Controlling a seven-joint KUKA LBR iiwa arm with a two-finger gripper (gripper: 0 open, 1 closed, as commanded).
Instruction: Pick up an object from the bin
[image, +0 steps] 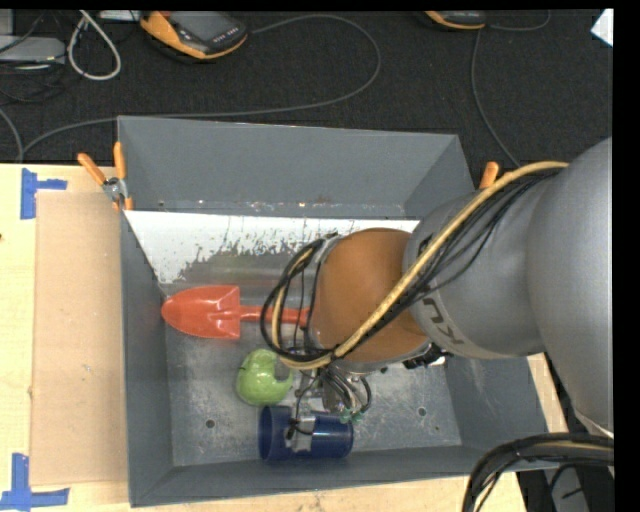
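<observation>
A dark blue cup is seen just under the end effector, at 6 o'clock in the bin; whether the end effector is open cannot be told

Bin: grey sheet metal, matt. Floor has fine pale specks & scuffs; back wall worn to a whitish, streaky patch. Toy shovel: orange plastic, smooth, slight sheen on the blade. Apple: green, smooth skin w/ small bright highlight, looks plastic or waxy, can't tell which. Cup: dark blue, smooth, semi-gloss, prob. plastic. Arm shell: grey, smooth, satin finish w/ soft highlights. Wrist cover: orange-brown, smooth, dull sheen, material unclear. Cables: black & yellow sheathing, smooth, rubbery-looking.
</observation>
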